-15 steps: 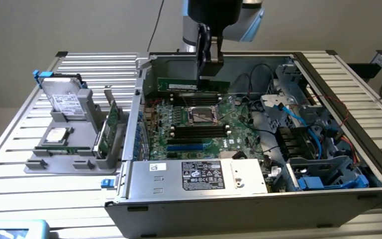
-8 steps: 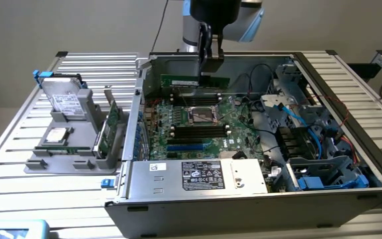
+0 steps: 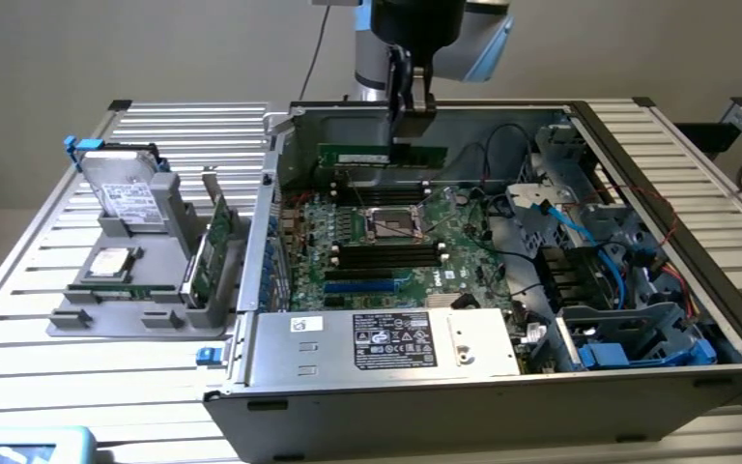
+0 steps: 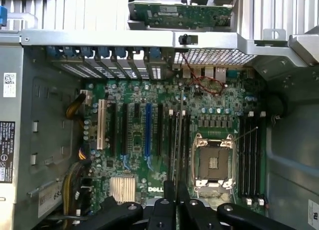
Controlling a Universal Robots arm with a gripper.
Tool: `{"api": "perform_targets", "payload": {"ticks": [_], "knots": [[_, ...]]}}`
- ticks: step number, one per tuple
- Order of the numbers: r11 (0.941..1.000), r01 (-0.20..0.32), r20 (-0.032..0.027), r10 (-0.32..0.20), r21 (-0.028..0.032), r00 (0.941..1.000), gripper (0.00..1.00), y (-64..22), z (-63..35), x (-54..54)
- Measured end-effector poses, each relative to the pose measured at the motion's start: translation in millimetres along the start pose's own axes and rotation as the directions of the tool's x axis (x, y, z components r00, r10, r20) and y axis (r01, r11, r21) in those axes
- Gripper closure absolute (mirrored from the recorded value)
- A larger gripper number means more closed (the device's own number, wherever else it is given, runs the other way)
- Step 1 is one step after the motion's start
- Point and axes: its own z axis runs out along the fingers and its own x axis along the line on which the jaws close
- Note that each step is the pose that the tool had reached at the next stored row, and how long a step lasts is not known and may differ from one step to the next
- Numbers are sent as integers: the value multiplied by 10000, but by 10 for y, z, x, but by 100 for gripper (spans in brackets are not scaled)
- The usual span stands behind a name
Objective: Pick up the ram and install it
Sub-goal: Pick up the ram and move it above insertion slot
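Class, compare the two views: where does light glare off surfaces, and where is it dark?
Exterior view: the ribbed table glares white on the exterior view's left, the case interior sits dimmer, and the pincer gripping the ram looks near-black. Wrist view: the motherboard is evenly lit, the table beyond the case washes out, the pincer is dark.

Slatted metal table (image 3: 23,280), open computer case (image 3: 474,418), grey parts rack (image 3: 100,315) beside it
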Motion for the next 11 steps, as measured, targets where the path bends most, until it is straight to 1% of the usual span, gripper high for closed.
{"api": "perform_targets", "payload": {"ticks": [4,6,11], "knots": [[9999,64,-3,-64,93,10000,86,-27,32,-59],[9999,86,-8,-86,112,10000,86,-37,55,-87],[9997,168,-80,-167,152,9998,86,-45,110,-161]]}}
